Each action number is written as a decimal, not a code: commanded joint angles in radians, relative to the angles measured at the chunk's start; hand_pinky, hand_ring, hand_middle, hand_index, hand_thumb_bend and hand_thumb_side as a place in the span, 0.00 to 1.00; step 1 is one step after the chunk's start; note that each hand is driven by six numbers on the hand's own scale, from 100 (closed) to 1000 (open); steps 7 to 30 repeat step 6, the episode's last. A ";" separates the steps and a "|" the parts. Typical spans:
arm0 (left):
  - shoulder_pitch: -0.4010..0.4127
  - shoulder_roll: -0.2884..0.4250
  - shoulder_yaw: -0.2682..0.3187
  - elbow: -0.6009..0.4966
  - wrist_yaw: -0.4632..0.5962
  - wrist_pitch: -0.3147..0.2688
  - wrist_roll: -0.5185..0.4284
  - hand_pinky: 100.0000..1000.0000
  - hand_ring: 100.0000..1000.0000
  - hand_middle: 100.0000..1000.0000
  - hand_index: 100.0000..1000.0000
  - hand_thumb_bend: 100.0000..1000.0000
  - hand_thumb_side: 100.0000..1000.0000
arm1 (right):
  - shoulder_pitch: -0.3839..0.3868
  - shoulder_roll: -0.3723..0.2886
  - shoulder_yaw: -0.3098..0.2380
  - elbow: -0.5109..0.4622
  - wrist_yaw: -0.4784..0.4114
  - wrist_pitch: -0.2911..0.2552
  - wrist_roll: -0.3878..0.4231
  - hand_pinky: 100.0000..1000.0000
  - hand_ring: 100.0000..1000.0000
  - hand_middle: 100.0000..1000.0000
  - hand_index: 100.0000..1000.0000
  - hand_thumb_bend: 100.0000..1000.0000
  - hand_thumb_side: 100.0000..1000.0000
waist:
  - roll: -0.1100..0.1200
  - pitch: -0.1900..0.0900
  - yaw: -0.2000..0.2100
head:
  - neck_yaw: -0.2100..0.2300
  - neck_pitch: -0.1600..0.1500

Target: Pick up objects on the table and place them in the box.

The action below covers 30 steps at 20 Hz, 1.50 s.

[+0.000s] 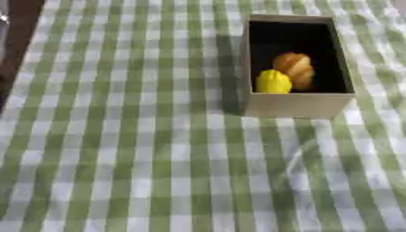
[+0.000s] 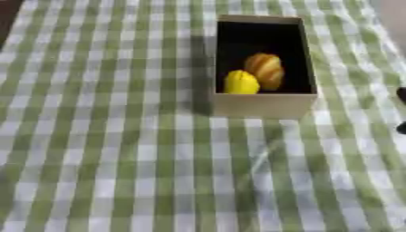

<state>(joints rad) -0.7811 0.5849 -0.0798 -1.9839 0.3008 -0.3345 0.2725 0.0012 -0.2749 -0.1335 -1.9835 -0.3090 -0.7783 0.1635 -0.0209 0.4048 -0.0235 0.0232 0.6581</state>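
Two objects already lie inside the box in the left eye view: a yellow item at the near end and an orange-brown ribbed item touching it from behind. The box, an open tan carton with a dark interior, stands upright on the green-and-white checked tablecloth. No loose object shows on the cloth around it. A faint pale curved mark on the cloth near the box may be a crease or something transparent; it cannot be resolved. Neither hand appears in this view.

Right eye view: same arrangement, with the yellow item and the orange-brown item in the near half of the box. At the right edge two small dark shapes intrude, possibly part of the right arm or hand; whether its fingers are apart or together cannot be told. The left hand is absent.

Judgement: the placing appears complete or nearly so. Any further placement is best directed at the vacant far half of the box, descending vertically to clear the walls and avoid nudging the carton.
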 commanded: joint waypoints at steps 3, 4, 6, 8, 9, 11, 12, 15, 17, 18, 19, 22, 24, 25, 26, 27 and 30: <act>0.076 -0.003 0.057 -0.016 0.032 -0.127 -0.011 0.72 0.71 0.64 0.82 0.00 0.57 | 0.002 -0.003 -0.003 -0.017 0.000 -0.061 -0.017 0.93 0.81 0.45 0.74 0.00 0.48 | -0.012 -0.028 0.010 | -0.004 -0.014; 0.092 -0.011 0.068 -0.016 0.031 -0.143 -0.014 0.72 0.71 0.65 0.83 0.00 0.57 | 0.003 -0.002 -0.003 -0.017 -0.001 -0.070 -0.018 0.92 0.81 0.45 0.74 0.00 0.48 | -0.015 -0.029 0.012 | -0.002 -0.015; 0.122 -0.027 0.081 -0.016 0.024 -0.158 -0.027 0.72 0.71 0.64 0.83 0.00 0.57 | 0.001 -0.002 -0.004 -0.017 -0.002 -0.086 -0.022 0.92 0.81 0.45 0.74 0.00 0.48 | -0.019 -0.029 0.016 | 0.001 -0.016; 0.122 -0.027 0.081 -0.016 0.024 -0.158 -0.027 0.72 0.71 0.64 0.83 0.00 0.57 | 0.001 -0.002 -0.004 -0.017 -0.002 -0.086 -0.022 0.92 0.81 0.45 0.74 0.00 0.48 | -0.019 -0.029 0.016 | 0.001 -0.016; 0.122 -0.027 0.081 -0.016 0.024 -0.158 -0.027 0.72 0.71 0.64 0.83 0.00 0.57 | 0.001 -0.002 -0.004 -0.017 -0.002 -0.086 -0.022 0.92 0.81 0.45 0.74 0.00 0.48 | -0.019 -0.029 0.016 | 0.001 -0.016; 0.122 -0.027 0.081 -0.016 0.024 -0.158 -0.027 0.72 0.71 0.64 0.83 0.00 0.57 | 0.001 -0.002 -0.004 -0.017 -0.002 -0.086 -0.022 0.92 0.81 0.45 0.74 0.00 0.48 | -0.019 -0.029 0.016 | 0.001 -0.016; 0.122 -0.027 0.081 -0.016 0.024 -0.158 -0.027 0.72 0.71 0.64 0.83 0.00 0.57 | 0.001 -0.002 -0.004 -0.017 -0.002 -0.086 -0.022 0.92 0.81 0.45 0.74 0.00 0.48 | -0.019 -0.029 0.016 | 0.001 -0.016; 0.122 -0.027 0.081 -0.016 0.024 -0.158 -0.027 0.72 0.71 0.64 0.83 0.00 0.57 | 0.001 -0.002 -0.004 -0.017 -0.002 -0.086 -0.022 0.92 0.81 0.45 0.74 0.00 0.48 | -0.019 -0.029 0.016 | 0.001 -0.016; 0.122 -0.027 0.081 -0.016 0.024 -0.158 -0.027 0.72 0.71 0.64 0.83 0.00 0.57 | 0.001 -0.002 -0.004 -0.017 -0.002 -0.086 -0.022 0.92 0.81 0.45 0.74 0.00 0.48 | -0.019 -0.029 0.016 | 0.001 -0.016; 0.122 -0.027 0.081 -0.016 0.024 -0.158 -0.027 0.72 0.71 0.64 0.83 0.00 0.57 | 0.001 -0.002 -0.004 -0.017 -0.002 -0.086 -0.022 0.92 0.81 0.45 0.74 0.00 0.48 | -0.019 -0.029 0.016 | 0.001 -0.016; 0.122 -0.027 0.081 -0.016 0.024 -0.158 -0.027 0.72 0.71 0.64 0.83 0.00 0.57 | 0.001 -0.002 -0.004 -0.017 -0.002 -0.086 -0.022 0.92 0.81 0.45 0.74 0.00 0.48 | -0.019 -0.029 0.016 | 0.001 -0.016; 0.122 -0.027 0.081 -0.016 0.024 -0.158 -0.027 0.72 0.71 0.64 0.83 0.00 0.57 | 0.001 -0.002 -0.004 -0.017 -0.002 -0.086 -0.022 0.92 0.81 0.45 0.74 0.00 0.48 | -0.019 -0.029 0.016 | 0.001 -0.016; 0.122 -0.027 0.081 -0.016 0.024 -0.158 -0.027 0.72 0.71 0.64 0.83 0.00 0.57 | 0.001 -0.002 -0.004 -0.017 -0.002 -0.086 -0.022 0.92 0.81 0.45 0.74 0.00 0.48 | -0.019 -0.029 0.016 | 0.001 -0.016; 0.122 -0.027 0.081 -0.016 0.024 -0.158 -0.027 0.72 0.71 0.64 0.83 0.00 0.57 | 0.001 -0.002 -0.004 -0.017 -0.002 -0.086 -0.022 0.92 0.81 0.45 0.74 0.00 0.48 | -0.019 -0.029 0.016 | 0.001 -0.016; 0.122 -0.027 0.081 -0.016 0.024 -0.158 -0.027 0.72 0.71 0.64 0.83 0.00 0.57 | 0.001 -0.002 -0.004 -0.017 -0.002 -0.086 -0.022 0.92 0.81 0.45 0.74 0.00 0.48 | -0.019 -0.029 0.016 | 0.001 -0.016; 0.122 -0.027 0.081 -0.016 0.024 -0.158 -0.027 0.72 0.71 0.64 0.83 0.00 0.57 | 0.001 -0.002 -0.004 -0.017 -0.002 -0.086 -0.022 0.92 0.81 0.45 0.74 0.00 0.48 | -0.019 -0.029 0.016 | 0.001 -0.016; 0.122 -0.027 0.081 -0.016 0.024 -0.158 -0.027 0.72 0.71 0.64 0.83 0.00 0.57 | 0.001 -0.002 -0.004 -0.017 -0.002 -0.086 -0.022 0.92 0.81 0.45 0.74 0.00 0.48 | -0.019 -0.029 0.016 | 0.001 -0.016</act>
